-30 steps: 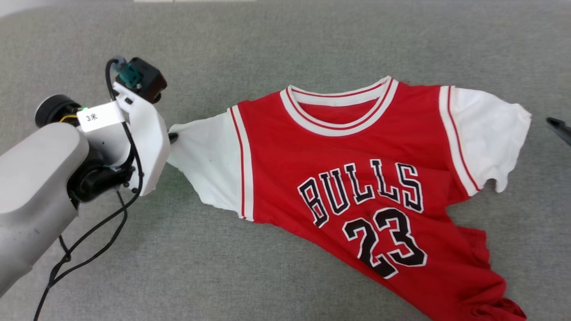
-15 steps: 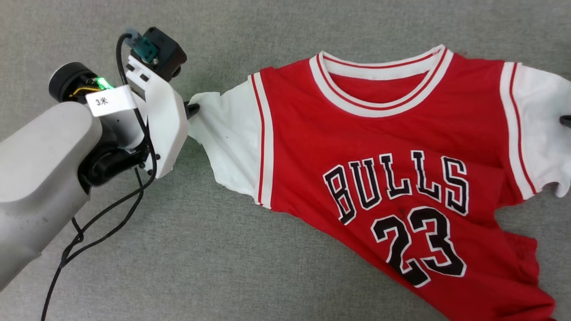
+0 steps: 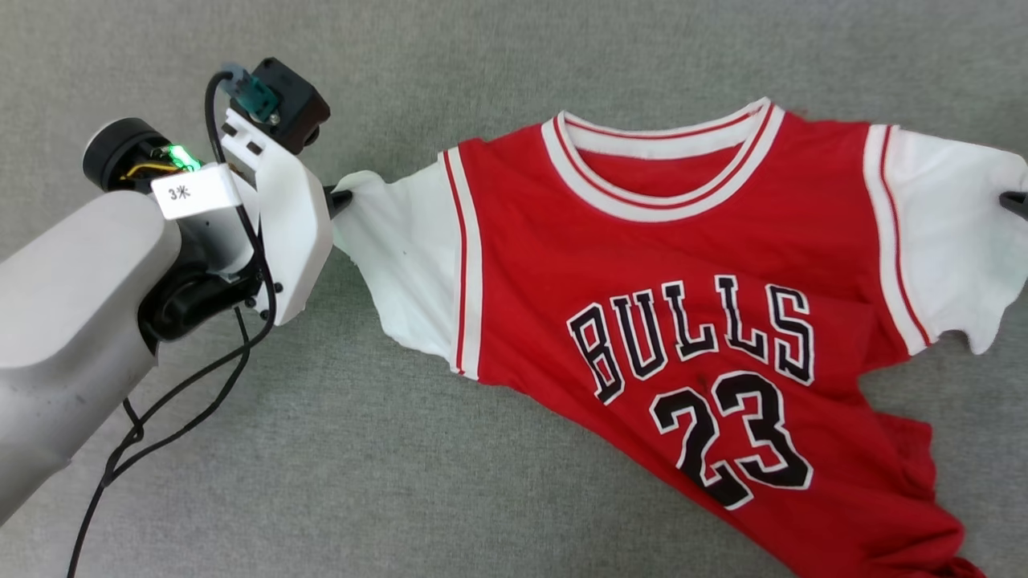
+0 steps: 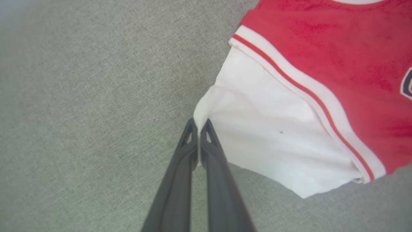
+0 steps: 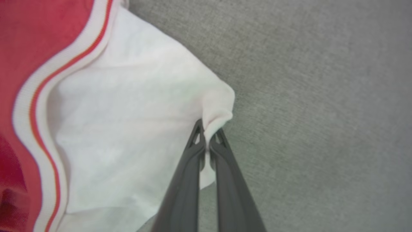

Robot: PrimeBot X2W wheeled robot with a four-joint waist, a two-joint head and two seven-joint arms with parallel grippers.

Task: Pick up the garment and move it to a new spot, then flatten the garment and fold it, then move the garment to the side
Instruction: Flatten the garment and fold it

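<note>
Right jaws newly on edge-cropped garment (image 3: 683,265)

Before you lies a grey woven surface (image 3: 450,498), evenly lit and faintly mottled throughout; whether it is carpet or a cloth-covered table, you cannot tell.

A grey woven surface (image 3: 401,482) is lying flat before me, spreading evenly left, right, near and far.

Open grey surface (image 3: 385,482) around the garment (image 3: 642,265), left arm (image 3: 72,321) blocking lower left
</note>
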